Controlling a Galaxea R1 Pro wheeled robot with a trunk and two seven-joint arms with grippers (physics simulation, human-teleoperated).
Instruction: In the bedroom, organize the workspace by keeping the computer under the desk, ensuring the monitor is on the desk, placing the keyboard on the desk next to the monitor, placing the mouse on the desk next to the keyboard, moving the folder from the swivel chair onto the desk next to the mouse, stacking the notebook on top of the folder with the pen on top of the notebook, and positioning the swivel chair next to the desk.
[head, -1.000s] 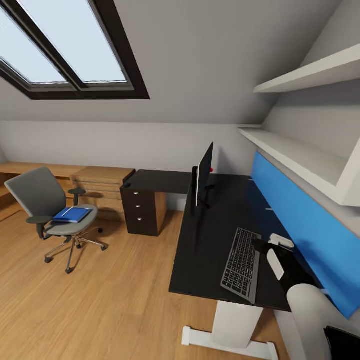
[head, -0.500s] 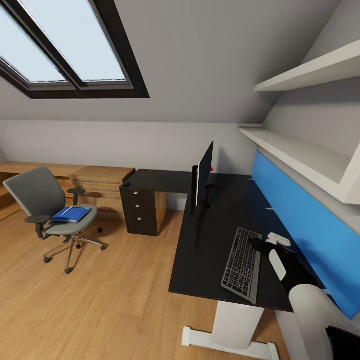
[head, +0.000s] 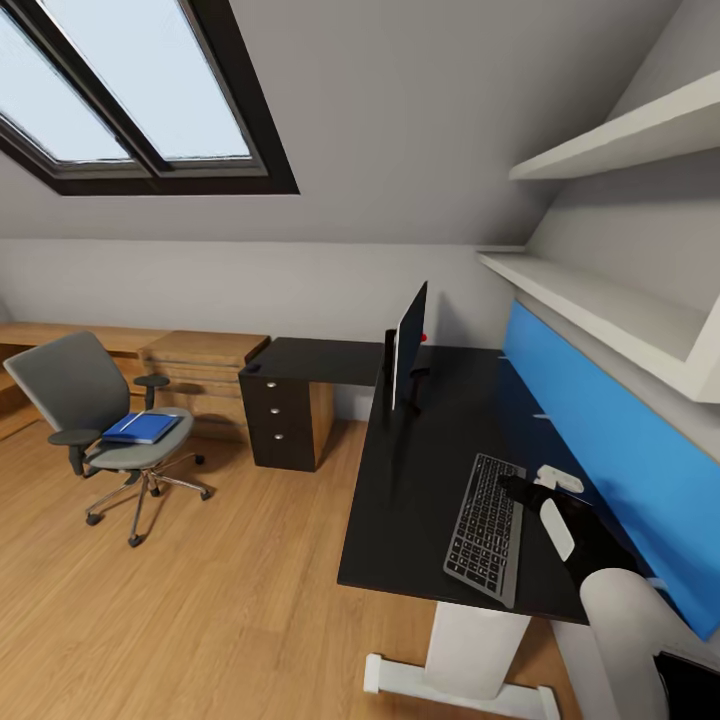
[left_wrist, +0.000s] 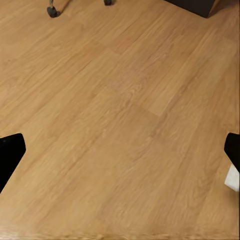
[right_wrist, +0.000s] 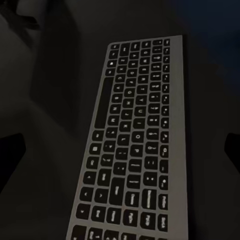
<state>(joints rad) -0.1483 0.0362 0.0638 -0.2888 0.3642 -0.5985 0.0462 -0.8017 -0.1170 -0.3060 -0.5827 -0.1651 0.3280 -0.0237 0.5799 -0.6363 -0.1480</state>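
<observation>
On the glossy black desk (head: 420, 480), silver-grey dark-keyed keyboard (head: 486, 528), right tool (right_wrist: 120, 150) released above it.

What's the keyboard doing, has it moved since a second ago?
No. The keyboard lies at the same spot near the desk's front edge, in line with the monitor as before; only the camera shifted slightly.

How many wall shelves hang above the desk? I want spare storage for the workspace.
2, both white: the lower shelf runs just above the blue back panel of the desk; the upper shelf hangs higher. More may lie past the frame's edge.
</observation>
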